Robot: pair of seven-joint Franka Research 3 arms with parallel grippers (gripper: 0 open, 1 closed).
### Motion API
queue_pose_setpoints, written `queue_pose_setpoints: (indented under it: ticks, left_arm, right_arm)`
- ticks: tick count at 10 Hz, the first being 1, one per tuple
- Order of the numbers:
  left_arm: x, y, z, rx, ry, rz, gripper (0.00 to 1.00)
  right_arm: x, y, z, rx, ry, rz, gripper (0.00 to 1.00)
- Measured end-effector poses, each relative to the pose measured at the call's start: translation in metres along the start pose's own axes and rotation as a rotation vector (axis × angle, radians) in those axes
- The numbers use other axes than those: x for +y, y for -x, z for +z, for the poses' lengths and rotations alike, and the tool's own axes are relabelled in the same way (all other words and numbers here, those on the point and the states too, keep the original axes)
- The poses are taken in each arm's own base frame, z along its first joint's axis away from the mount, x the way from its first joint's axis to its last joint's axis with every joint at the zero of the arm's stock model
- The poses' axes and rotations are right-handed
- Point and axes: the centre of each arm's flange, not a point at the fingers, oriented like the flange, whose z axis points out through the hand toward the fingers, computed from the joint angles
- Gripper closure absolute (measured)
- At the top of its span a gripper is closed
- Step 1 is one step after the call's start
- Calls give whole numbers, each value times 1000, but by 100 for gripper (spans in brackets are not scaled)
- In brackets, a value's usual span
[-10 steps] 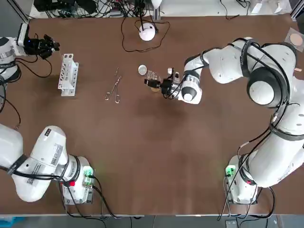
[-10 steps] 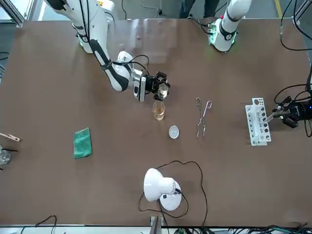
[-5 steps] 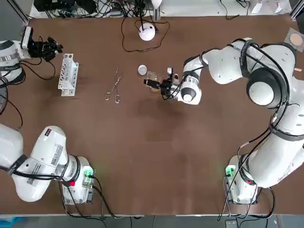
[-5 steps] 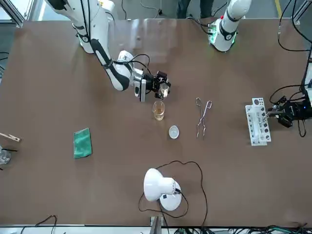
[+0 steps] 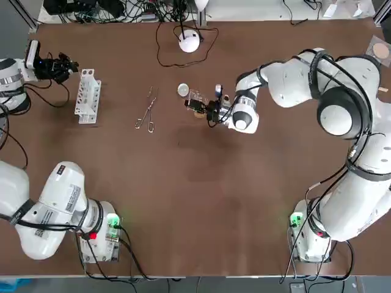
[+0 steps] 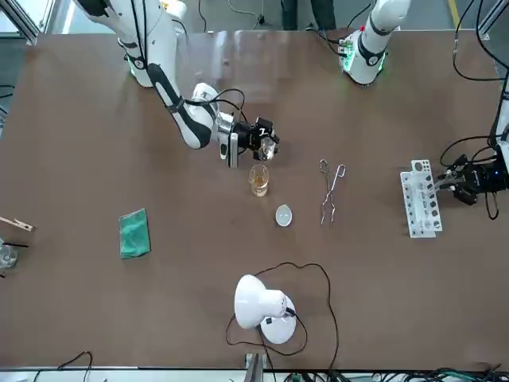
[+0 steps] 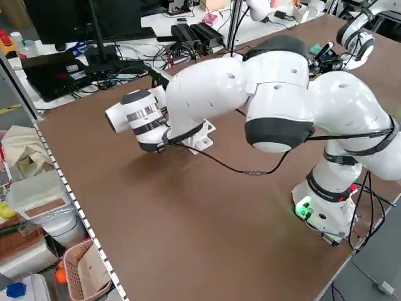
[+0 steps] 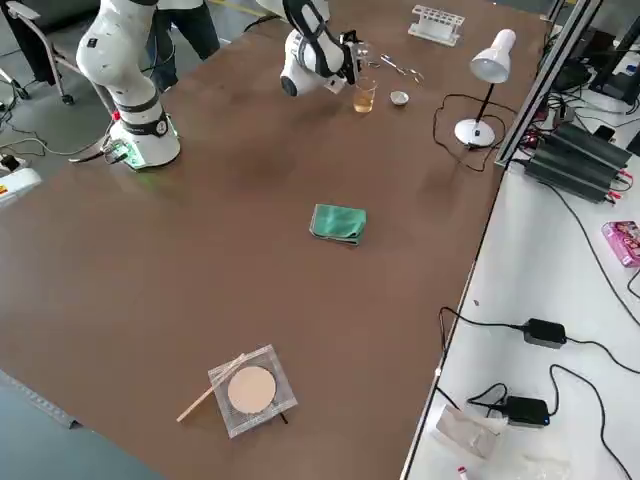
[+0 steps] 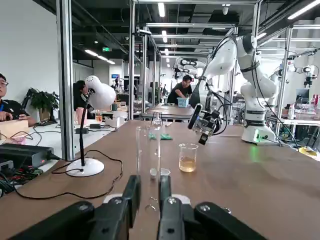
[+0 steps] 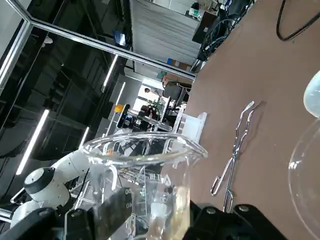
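Front view: the right jaws grip a small glass beaker (image 6: 269,146), tipped as if for pouring; the amber-filled beaker (image 6: 258,180) stands on the counter just below them. The left jaws pinch a test tube (image 9: 156,140) beside the rack (image 5: 87,96).

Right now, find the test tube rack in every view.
Top: test tube rack far left, by the left claw.
Front: rack far right.
Left side: rack under the arm.
Right side: rack, top edge.
Left wrist: rack close ahead.
Right wrist: rack beyond beaker in right claw.
Landmark: tongs near it.
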Motion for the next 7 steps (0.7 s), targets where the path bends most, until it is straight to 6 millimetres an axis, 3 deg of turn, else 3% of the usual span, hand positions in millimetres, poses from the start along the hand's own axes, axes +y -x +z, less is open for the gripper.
queue_pose_setpoints:
  ticks: [7]
  left_arm:
    - [4, 12, -1, 14, -12, 12, 79]
  right_arm:
    - [3, -4, -3, 1, 31, 61, 61]
